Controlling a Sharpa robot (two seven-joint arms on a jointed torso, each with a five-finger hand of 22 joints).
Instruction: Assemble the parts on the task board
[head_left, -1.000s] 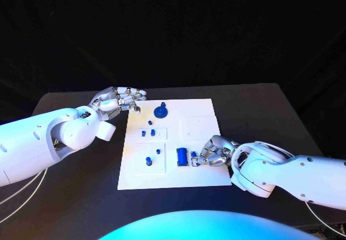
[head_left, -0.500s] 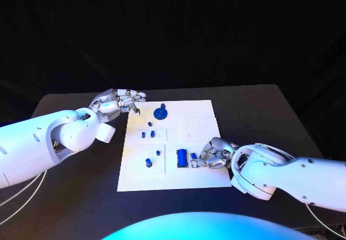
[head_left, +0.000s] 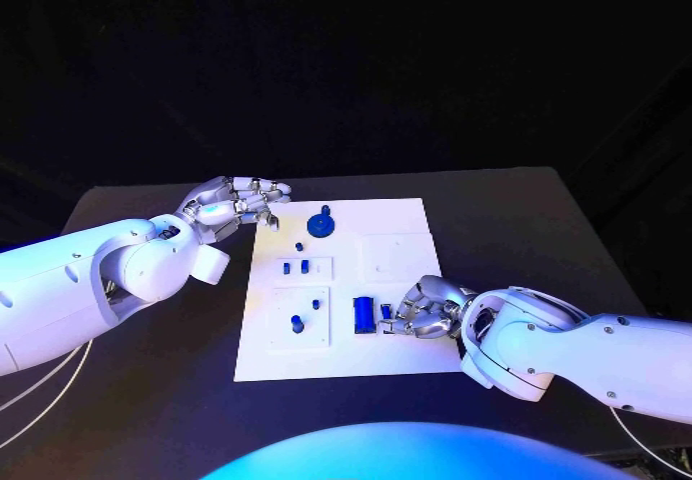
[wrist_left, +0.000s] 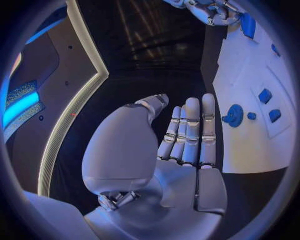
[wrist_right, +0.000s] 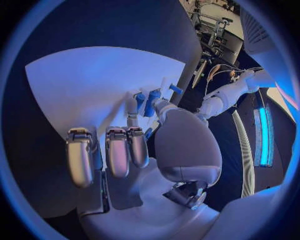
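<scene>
Little has changed over the last second, and what has is on the right side. Starting at the left of the desk: the left hand hovers just off the far left corner of the task board, where it was a second ago. In the left wrist view its fingers lie straight and side by side, released, with nothing in them. It looks parked, taking no part in the step in hand.

On the board, moving right, the round blue part sits near the far edge, a small blue peg just below it, two small blue pieces in the upper left tile and two blue pegs in the lower left tile. None of these has moved.

Next comes the tall blue block standing in the near middle of the board, and just beside it a small blue piece at the tips of the right hand. That hand has crept slightly nearer the block — my reading is that it is easing the small piece into place next to the block. Its fingers curl down toward the board; the small piece seems pinched at their tips, though the grip itself is partly hidden.
</scene>
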